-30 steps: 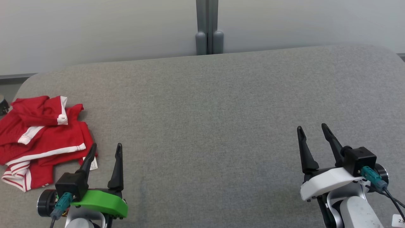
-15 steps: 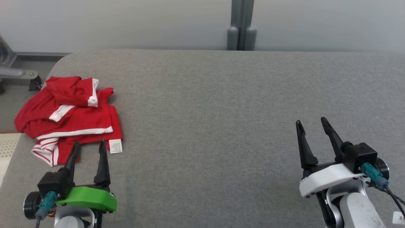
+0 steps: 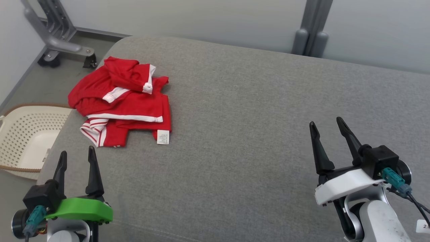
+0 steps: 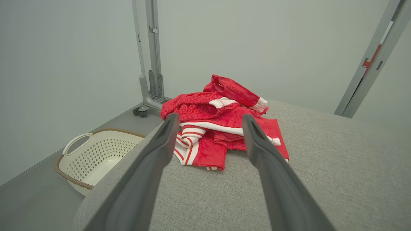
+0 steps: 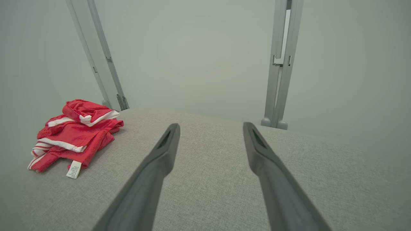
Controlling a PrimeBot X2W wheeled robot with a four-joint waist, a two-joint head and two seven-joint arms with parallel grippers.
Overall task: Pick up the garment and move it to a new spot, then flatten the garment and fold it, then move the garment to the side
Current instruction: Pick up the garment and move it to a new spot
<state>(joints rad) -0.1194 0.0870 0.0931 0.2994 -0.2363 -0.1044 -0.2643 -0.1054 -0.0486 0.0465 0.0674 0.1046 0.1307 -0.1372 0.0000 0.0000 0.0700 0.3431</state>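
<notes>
A crumpled red garment (image 3: 124,104) with white stripes and a white label lies near the far left corner of the grey padded table (image 3: 252,117). My left gripper (image 3: 76,154) hovers open near the table's left front edge, a short way in front of the garment, nothing between its fingers. In the left wrist view the garment (image 4: 224,125) lies straight ahead, beyond the fingertips of the open left gripper (image 4: 208,118). My right gripper (image 3: 325,123) is open over the right side of the table, far from the cloth. The right wrist view has the garment (image 5: 74,134) at left and the right gripper (image 5: 210,126) open.
A cream perforated laundry basket (image 3: 23,134) stands on the floor left of the table. A grey wheeled metal stand (image 3: 60,37) is behind the far left corner. Grey posts (image 3: 310,30) rise against the pale wall behind the table.
The head camera has turned left, shifting the whole picture right and bringing the basket and stand into view. The left gripper now sits lower and further left relative to the garment; both grippers stay open.
</notes>
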